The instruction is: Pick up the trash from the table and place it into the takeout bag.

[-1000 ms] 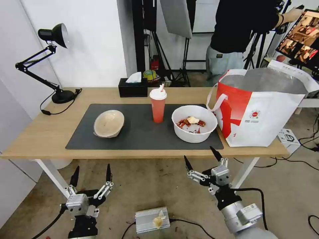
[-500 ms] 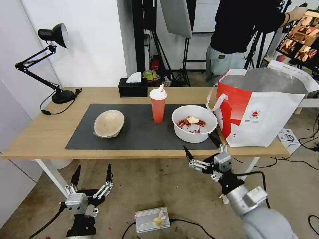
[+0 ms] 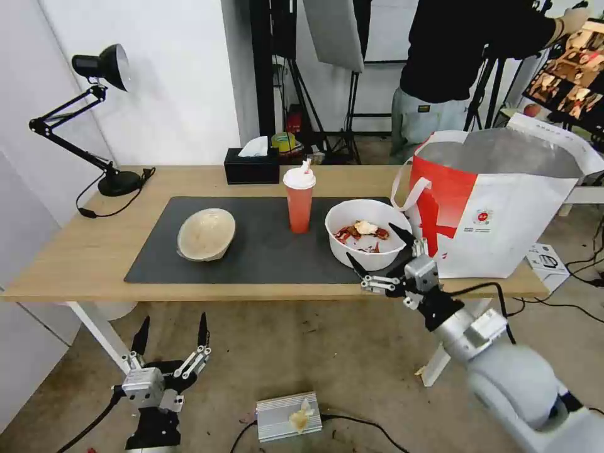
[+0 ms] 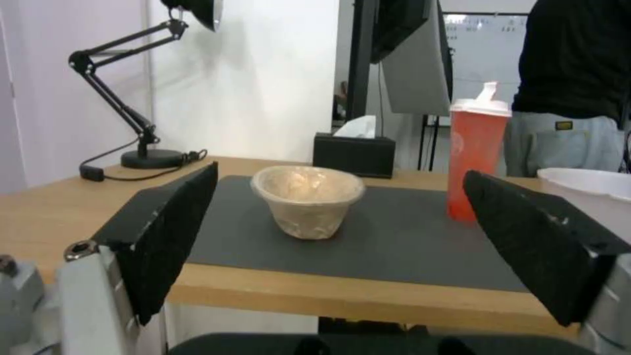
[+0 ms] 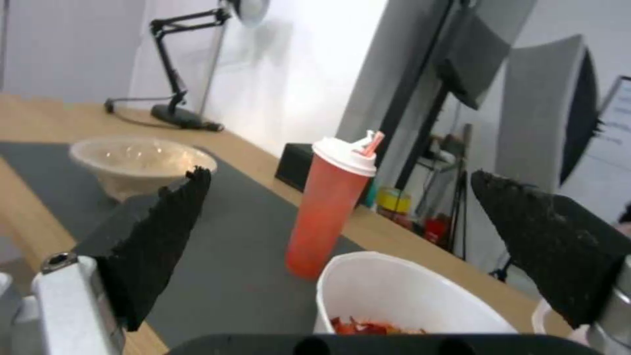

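Progress: judging from the layout, nothing is bagged yet; all three pieces of trash sit on the table [image 3: 75,251] and none is gripped.
Left to do: three pickups and three drops into the bag.
Right gripper [image 3: 380,251]: fingers spread wide apart, empty, at the table's front edge just in front of the white bowl [image 3: 368,234], not touching it as far as the head view shows.
Left gripper [image 3: 171,333]: fingers apart, empty, parked in front of the table, above the height of its top.
White bowl: round, smooth thin plastic, red food scraps inside; on the mat's right end, near the bag.
Red cup [image 3: 299,201]: tall, tapered, translucent red, white domed lid with straw; upright at the mat's middle, toward the back edge.
Beige bowl [image 3: 206,234]: shiny, covered in crinkled clear film, rounded, upright on its base at the mat's left part.
Mat [image 3: 270,258]: dark grey, flat, rectangular.
Takeout bag [image 3: 503,207]: stiff white tote, red side panel, silver foil lining, loop handles; stands open at the table's right end.
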`<state>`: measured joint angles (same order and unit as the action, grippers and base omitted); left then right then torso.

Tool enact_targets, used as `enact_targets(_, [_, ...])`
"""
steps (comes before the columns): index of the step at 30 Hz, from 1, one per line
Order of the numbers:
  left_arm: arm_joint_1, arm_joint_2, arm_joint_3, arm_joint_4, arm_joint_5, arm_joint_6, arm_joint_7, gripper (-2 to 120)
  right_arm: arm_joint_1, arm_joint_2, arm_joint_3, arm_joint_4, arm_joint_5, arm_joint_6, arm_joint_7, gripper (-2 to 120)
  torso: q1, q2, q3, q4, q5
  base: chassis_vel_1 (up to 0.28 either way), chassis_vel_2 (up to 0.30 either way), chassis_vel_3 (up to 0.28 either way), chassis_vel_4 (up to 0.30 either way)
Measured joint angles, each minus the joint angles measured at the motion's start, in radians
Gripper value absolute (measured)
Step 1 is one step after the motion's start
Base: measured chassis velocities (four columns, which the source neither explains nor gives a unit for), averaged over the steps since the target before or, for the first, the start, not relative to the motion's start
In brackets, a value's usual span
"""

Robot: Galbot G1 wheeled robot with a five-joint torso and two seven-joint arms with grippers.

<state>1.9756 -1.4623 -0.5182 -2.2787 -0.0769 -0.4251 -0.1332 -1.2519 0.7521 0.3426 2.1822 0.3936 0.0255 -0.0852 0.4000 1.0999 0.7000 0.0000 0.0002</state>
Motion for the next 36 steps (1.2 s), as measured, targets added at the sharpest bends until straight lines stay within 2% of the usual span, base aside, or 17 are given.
enact_targets(4, [-0.011, 0.006, -0.004, 0.01, 0.0, 0.0, -0.001, 100, 0.055, -0.055, -0.008, -0.041, 0.011, -0.001, -0.024, 100, 0.0, 0.0, 0.0, 0.0, -0.0001, 0.0, 0.0, 0.0, 0.0])
enact_targets(8, [-0.015, 0.018, -0.002, 0.021, 0.0, -0.01, -0.001, 100, 0.133, -0.125, -0.026, -0.105, 0.031, -0.003, -0.101, 100, 0.0, 0.0, 0.0, -0.0001, -0.0001, 0.0, 0.0, 0.0, 0.0])
enact_targets(15, [-0.023, 0.023, -0.002, 0.029, 0.001, -0.012, -0.002, 100, 0.246, -0.181, -0.061, -0.182, 0.069, -0.028, -0.213, 100, 0.0, 0.0, 0.0, -0.0003, -0.0001, 0.0, 0.0, 0.0, 0.0])
enact_targets(18, [-0.023, 0.023, -0.002, 0.031, 0.002, -0.013, -0.002, 100, 0.274, -0.189, -0.072, -0.205, 0.077, -0.029, -0.241, 100, 0.0, 0.0, 0.0, 0.0, -0.0002, 0.0, 0.0, 0.0, 0.0])
enact_targets(21, [-0.022, 0.02, 0.002, 0.034, 0.005, -0.019, -0.002, 100, 0.363, -0.202, -0.111, -0.282, 0.09, -0.031, -0.379, 100, 0.0, 0.0, 0.0, 0.0, -0.0001, 0.0, 0.0, 0.0, 0.0])
enact_targets(25, [-0.021, 0.017, 0.003, 0.035, 0.008, -0.02, -0.002, 100, 0.413, -0.198, -0.141, -0.326, 0.091, -0.032, -0.463, 100, 0.0, 0.0, 0.0, -0.0001, 0.0, 0.0, 0.0, 0.0, 0.0])
enact_targets(36, [-0.017, 0.01, -0.003, 0.034, 0.014, -0.017, -0.003, 100, 0.541, -0.192, -0.227, -0.414, 0.082, -0.035, -0.597, 100, 0.0, 0.0, 0.0, -0.0001, -0.0001, 0.0, 0.0, 0.0, 0.0])
